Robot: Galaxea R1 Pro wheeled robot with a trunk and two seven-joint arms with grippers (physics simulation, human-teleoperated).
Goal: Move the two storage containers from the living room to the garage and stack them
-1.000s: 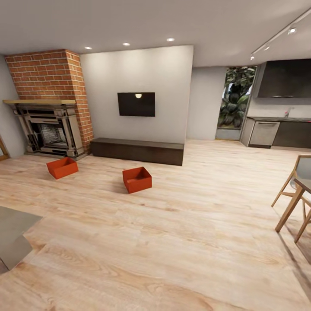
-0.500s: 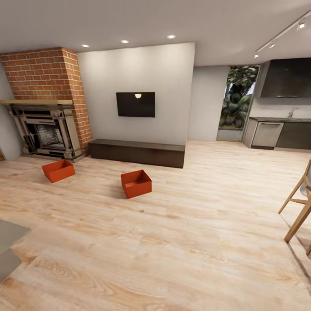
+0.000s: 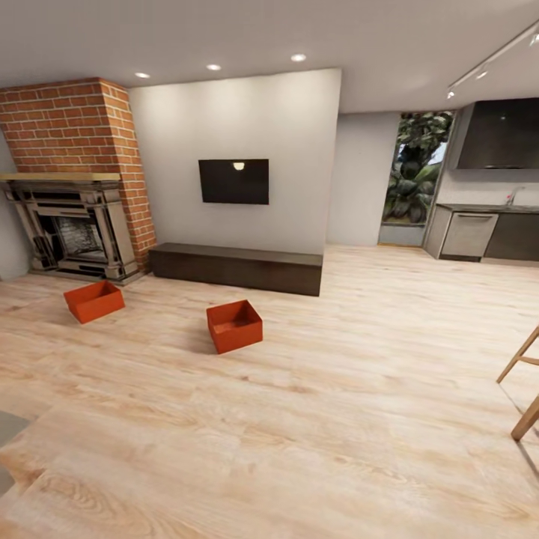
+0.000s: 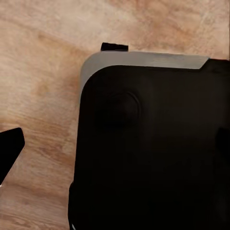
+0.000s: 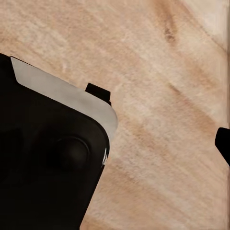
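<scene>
Below both wrist cameras: the robot's own black base with its grey edge (image 4: 143,60), over light wood plank floor (image 5: 158,72). A dark fingertip (image 4: 9,151) shows at mid-left of the left wrist frame and another (image 5: 223,143) at the right edge of the right wrist frame; cannot tell whether either gripper is open or closed. Head view, left of centre: nearer storage container (image 3: 234,326) on the planks in front of the long dark cabinet (image 3: 236,267). Second container (image 3: 93,301) at left, near the brick fireplace (image 3: 71,180). Black TV (image 3: 233,181) above. Step in hand, likely: approach. Advice: drive toward the nearer bin, square the base to a long side, stop within arm reach.
</scene>
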